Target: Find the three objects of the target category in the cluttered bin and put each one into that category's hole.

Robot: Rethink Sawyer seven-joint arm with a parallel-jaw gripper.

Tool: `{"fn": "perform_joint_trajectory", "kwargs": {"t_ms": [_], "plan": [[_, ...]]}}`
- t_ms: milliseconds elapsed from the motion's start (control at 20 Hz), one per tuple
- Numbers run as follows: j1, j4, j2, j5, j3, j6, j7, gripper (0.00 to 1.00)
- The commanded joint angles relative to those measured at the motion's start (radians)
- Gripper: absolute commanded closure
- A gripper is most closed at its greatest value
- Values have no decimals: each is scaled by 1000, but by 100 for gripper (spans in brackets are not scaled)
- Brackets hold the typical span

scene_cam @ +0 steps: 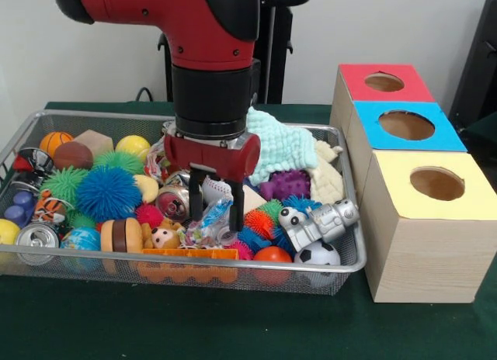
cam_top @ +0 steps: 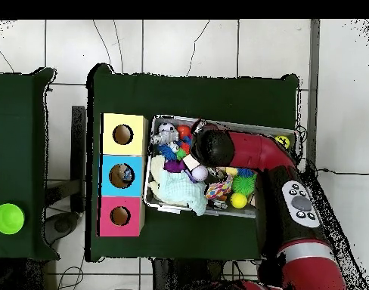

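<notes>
The wire-mesh bin [scene_cam: 194,260] is full of toys; it also shows in the overhead view [cam_top: 147,170]. My gripper [scene_cam: 214,211] reaches down into the bin's front middle. Its two black fingers [scene_cam: 194,195] stand on either side of a clear wrinkly plastic lump [scene_cam: 213,223]. The lump rests low among the toys. The other clear lumps are hidden in the clutter. The blue-topped box's round hole [scene_cam: 406,125] is to the right of the bin; it also shows in the overhead view [cam_top: 122,175]. In the overhead view the arm hides the gripper.
A red-topped box [scene_cam: 384,82] and a yellow-topped box [scene_cam: 436,183] flank the blue one. Silver cans [scene_cam: 37,237] [scene_cam: 172,202], a blue spiky ball [scene_cam: 107,193], a mint cloth [scene_cam: 283,147] and a toy robot [scene_cam: 318,220] crowd the gripper.
</notes>
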Motion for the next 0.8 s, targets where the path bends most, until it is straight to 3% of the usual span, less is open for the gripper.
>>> {"fn": "perform_joint_trajectory", "kwargs": {"t_ms": [50,800], "plan": [[-41,29,71,-56,122,-35,-102,0],[-78,-86,155,-118,190,63,-196,0]]}}
